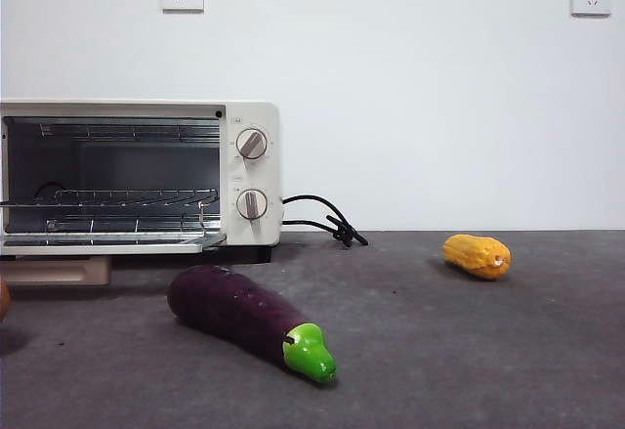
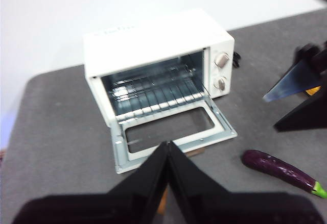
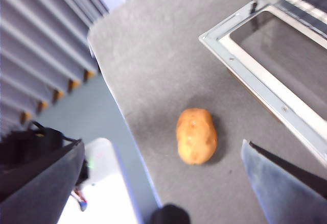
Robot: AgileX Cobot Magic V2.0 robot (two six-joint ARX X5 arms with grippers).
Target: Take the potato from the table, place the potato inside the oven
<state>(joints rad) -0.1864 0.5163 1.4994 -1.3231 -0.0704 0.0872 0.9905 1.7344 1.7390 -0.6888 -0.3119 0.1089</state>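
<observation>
one potato (image 3: 196,135), one oven (image 1: 140,177)

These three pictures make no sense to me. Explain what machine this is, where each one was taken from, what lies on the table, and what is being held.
This is a robot with two arms at a table, each ending in a gripper of two black jaws. One picture comes from a low camera looking level across the table. The other two come from cameras on the arms' wrists, so each shows its own jaws rising from the bottom edge.

On the table stands a cream-white toaster oven with its door folded down and a wire rack inside. In front of it lies a purple eggplant, and off to the side a yellow corn cob.

The left gripper has its jaws shut and holds nothing. The right gripper is open above the potato, which lies on the table near the oven door. Nothing is held yet.
</observation>
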